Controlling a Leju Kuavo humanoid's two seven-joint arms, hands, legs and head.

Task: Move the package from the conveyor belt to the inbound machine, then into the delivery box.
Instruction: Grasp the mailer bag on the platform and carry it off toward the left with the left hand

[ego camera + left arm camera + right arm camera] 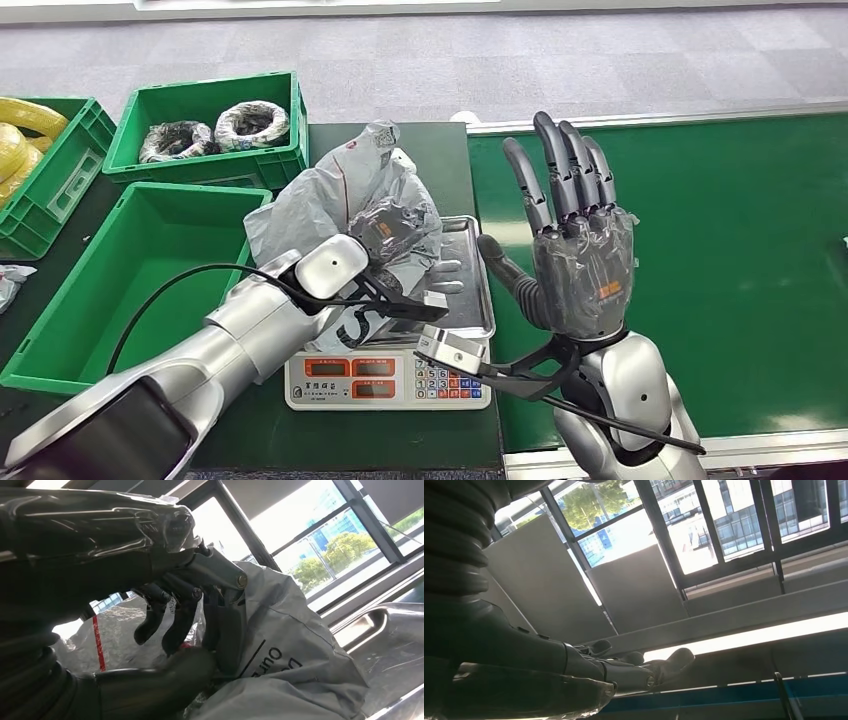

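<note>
On the scale [470, 290] at centre, my left hand [385, 235] is closed around the grey plastic package [345, 195]; fingers [180, 622] curled into the crinkled wrap, thumb pressed against it from the other side. Package sits on the steel tray, bulging toward 11 o'clock, partly over the empty green bin [150, 270]. My right hand [580, 245] stands upright at 3 o'clock over the green conveyor belt [740, 260], fingers straight and spread, holding nothing, touching nothing. At 11 o'clock, a second green bin [265, 160] holds two wrapped coils [215, 130]. My left forearm covers the package's lower edge. Printing on the package is cut off, unreadable. Left palm is buried in plastic; contact there can't be made out.
</note>
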